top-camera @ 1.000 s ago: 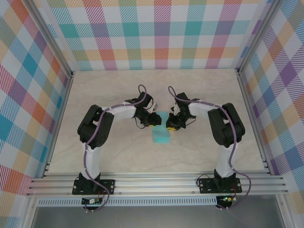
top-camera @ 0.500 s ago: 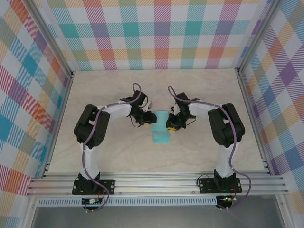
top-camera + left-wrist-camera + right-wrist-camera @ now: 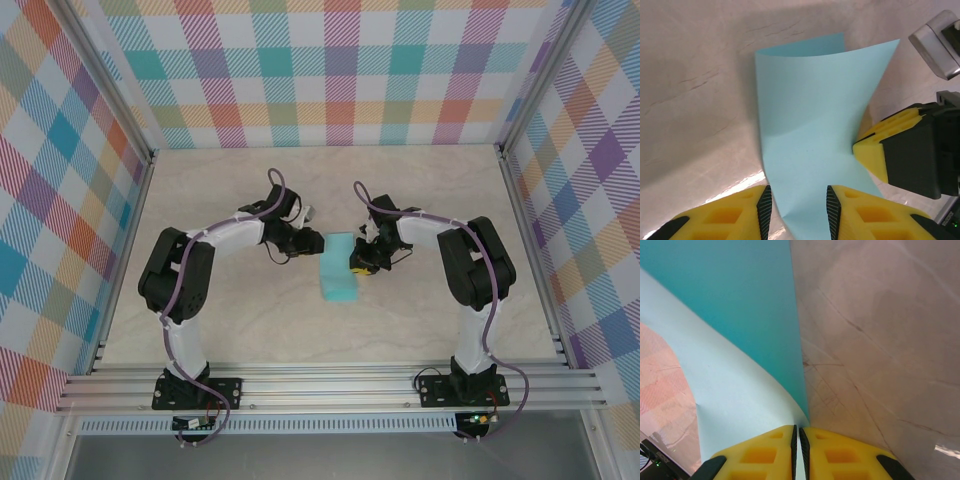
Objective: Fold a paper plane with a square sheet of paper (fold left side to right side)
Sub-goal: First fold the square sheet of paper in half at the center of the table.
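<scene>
Nearest to the arm bases, the pale marble-patterned tabletop carries the near short end of the square sheet of thin light-turquoise paper. The sheet lies in the middle of the table, between the two arms. From above it looks like a narrow rectangle, so I judge that its left side is already brought over to the right side. Its long axis runs from near to far, only a little tilted. A bit farther, the right gripper sits at the right long edge of the sheet. In its wrist view the yellow fingers are almost together and the thin paper edge goes into the slit between them, so it pinches the sheet there. The upper layer bows up and does not lie flat; in the left wrist view the two layers stand apart at the far end. Farther again, the left gripper is at the far left corner of the sheet. Its yellow fingers stand a moderate way apart, and the paper lies below them, not in the gap. The folded left edge is nearer to the left gripper, so pressing the crease along the long axis probably belongs to this arm. Behind everything stands the checked coloured wall.
</scene>
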You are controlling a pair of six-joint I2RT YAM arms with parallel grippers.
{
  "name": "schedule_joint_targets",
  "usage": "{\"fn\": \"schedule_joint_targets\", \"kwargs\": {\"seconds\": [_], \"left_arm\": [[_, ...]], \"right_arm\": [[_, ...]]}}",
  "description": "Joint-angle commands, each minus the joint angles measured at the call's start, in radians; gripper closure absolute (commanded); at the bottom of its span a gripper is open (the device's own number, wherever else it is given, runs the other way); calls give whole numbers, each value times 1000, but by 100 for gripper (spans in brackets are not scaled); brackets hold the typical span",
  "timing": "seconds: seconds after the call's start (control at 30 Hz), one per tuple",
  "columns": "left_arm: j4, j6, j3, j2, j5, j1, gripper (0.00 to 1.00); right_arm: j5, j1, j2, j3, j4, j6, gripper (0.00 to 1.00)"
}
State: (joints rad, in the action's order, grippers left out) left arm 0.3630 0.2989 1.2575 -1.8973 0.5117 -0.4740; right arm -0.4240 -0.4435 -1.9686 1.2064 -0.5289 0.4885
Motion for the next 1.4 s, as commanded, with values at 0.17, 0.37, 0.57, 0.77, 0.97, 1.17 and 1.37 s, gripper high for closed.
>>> {"fn": "schedule_joint_targets", "kwargs": {"seconds": [0.17, 0.37, 0.57, 0.77, 0.97, 1.17, 1.37], "left_arm": [[-6, 11, 94, -112, 58, -57, 64], [20, 10, 123, -163, -19, -58, 65], [20, 23, 129, -199, -52, -30, 65], [26, 26, 161, -228, -52, 6, 64], [31, 28, 194, -240, -55, 36, 62], [18, 22, 180, -192, -43, 58, 62], [-61, 33, 101, -95, 39, 54, 67]], "right_arm": [[97, -8, -53, -28, -75, -9, 87], [97, -8, -52, -27, -75, -8, 87], [97, -8, -55, -28, -76, -11, 87], [99, -8, -56, -31, -76, -13, 87], [102, -9, -55, -35, -74, -11, 87], [103, -8, -52, -41, -69, -7, 87], [107, -9, -49, -34, -70, -7, 87]]}}
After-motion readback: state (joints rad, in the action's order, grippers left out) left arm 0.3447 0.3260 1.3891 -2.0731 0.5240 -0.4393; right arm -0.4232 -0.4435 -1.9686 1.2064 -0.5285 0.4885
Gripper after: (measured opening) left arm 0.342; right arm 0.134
